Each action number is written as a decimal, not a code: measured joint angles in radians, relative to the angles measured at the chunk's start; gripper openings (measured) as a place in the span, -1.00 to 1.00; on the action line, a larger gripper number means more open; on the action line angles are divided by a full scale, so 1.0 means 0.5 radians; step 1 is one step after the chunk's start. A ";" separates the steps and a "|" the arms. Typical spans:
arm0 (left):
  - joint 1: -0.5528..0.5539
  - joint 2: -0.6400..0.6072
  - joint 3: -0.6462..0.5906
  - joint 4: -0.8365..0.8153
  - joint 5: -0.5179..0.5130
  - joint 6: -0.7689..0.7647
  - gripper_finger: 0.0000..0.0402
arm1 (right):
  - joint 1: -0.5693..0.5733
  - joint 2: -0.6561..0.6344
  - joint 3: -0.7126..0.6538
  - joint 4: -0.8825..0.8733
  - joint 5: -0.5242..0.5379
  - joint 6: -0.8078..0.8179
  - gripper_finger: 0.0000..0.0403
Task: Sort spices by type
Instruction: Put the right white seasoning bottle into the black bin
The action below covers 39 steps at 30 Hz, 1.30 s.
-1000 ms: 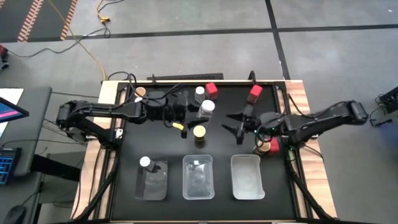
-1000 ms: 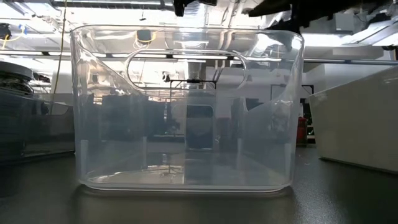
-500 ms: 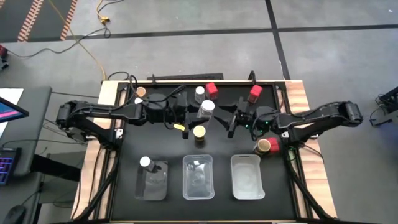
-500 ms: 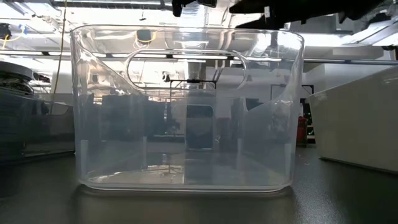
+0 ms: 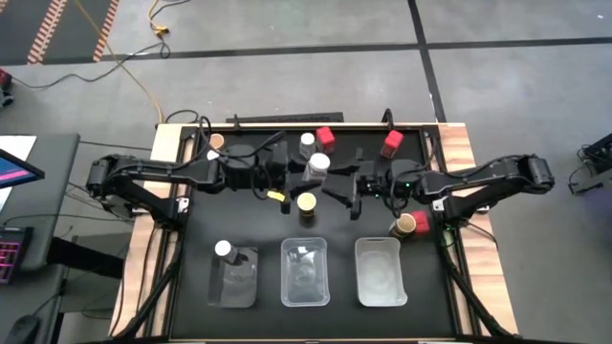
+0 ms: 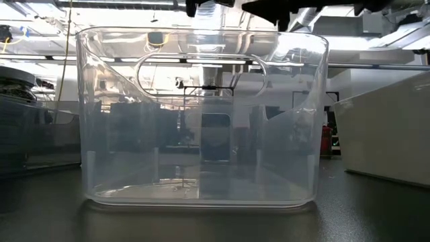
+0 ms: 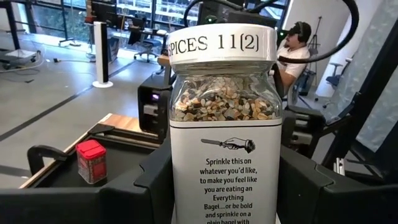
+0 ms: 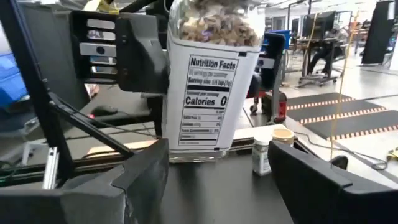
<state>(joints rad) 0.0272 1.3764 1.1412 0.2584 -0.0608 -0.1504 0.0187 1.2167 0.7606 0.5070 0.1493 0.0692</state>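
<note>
Step in hand: seemingly a hand-over, or a lift, of one white-capped jar [image 5: 317, 163] at mid-table, near the far edge.

- Left gripper [image 5: 298, 170]: fingers closed against the jar's two sides; label and seed mix fill the left wrist view.
- Right gripper [image 5: 341, 191]: jaws spread wide, aimed at the same jar from the right, just beside it, not touching.
- Other jars: white cap [image 5: 307, 140] and red cap [image 5: 325, 137] close behind the held jar; yellow lid [image 5: 306, 203] just in front of it; red cap [image 5: 392, 143] toward the far right corner; tan lid [image 5: 216, 140] at the far left corner; pair [image 5: 411, 225] by the right edge.
- Trays along the near edge: left tray [image 5: 239, 287] with one white-capped jar [image 5: 223, 248]; middle tray [image 5: 304, 277] and right tray [image 5: 378, 277].

Next move, judged: hand-over to the right gripper.

Room: tight behind and in front of the jar; open lane from mid-table toward the near edge.
</note>
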 joint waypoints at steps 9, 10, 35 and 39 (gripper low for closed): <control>-0.028 -0.003 0.000 0.107 0.004 0.121 -0.02 | -0.082 0.044 0.087 -0.007 -0.201 0.154 0.50; -0.028 -0.003 -0.001 0.097 0.021 0.121 -0.02 | -0.082 0.065 0.096 -0.012 -0.226 0.158 0.50; -0.019 0.003 -0.002 0.081 0.057 0.119 -0.02 | -0.056 0.063 0.286 -0.459 -0.295 0.081 0.50; -0.020 0.003 -0.002 0.088 0.058 0.118 -0.02 | -0.056 0.012 0.286 -0.603 -0.295 0.059 0.51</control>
<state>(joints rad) 0.0174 1.3781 1.1404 0.3023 -0.0319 -0.0914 -0.0093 1.2229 0.9035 0.2056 0.0017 0.0986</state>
